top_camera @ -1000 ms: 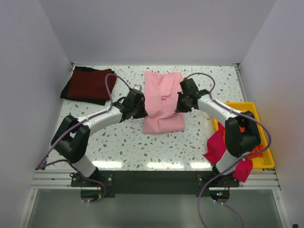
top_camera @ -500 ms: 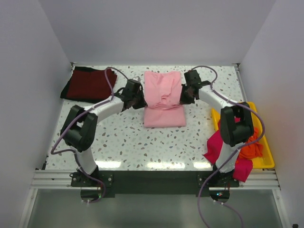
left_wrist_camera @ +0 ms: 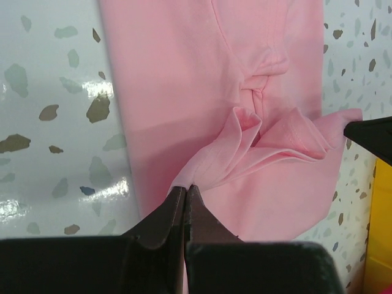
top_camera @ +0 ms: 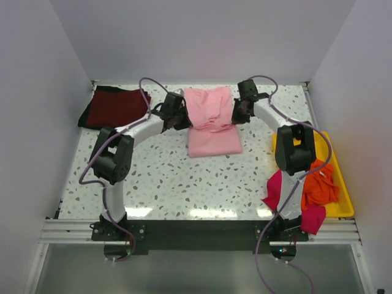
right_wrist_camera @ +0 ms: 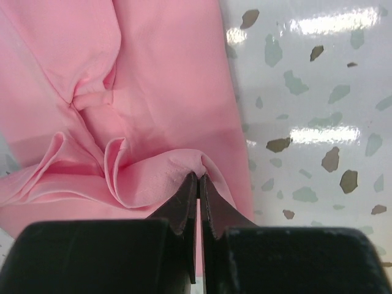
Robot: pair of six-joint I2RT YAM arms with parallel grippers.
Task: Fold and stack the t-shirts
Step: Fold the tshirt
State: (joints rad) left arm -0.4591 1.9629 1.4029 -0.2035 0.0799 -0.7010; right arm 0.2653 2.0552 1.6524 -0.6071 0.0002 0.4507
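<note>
The pale pink t-shirt [top_camera: 211,122] lies at the middle back of the table, part folded. My left gripper [top_camera: 182,120] is shut on its left edge and my right gripper [top_camera: 236,116] is shut on its right edge. In the left wrist view the pinched fold [left_wrist_camera: 245,153] rises from my fingertips [left_wrist_camera: 185,191]. In the right wrist view the cloth [right_wrist_camera: 153,122] bunches at my fingertips [right_wrist_camera: 199,179]. The dark maroon t-shirt [top_camera: 119,107] lies folded on a black t-shirt [top_camera: 89,111] at the back left. The magenta t-shirt [top_camera: 278,190] hangs from the tray and the orange t-shirt [top_camera: 318,187] lies in it.
The yellow tray [top_camera: 340,184] sits at the table's right edge, its corner showing in the left wrist view [left_wrist_camera: 378,245]. White walls enclose the speckled table [top_camera: 171,177] on three sides.
Both grippers have carried the pink shirt's sides toward the back of the table, and the shirt's visible length has shortened.
</note>
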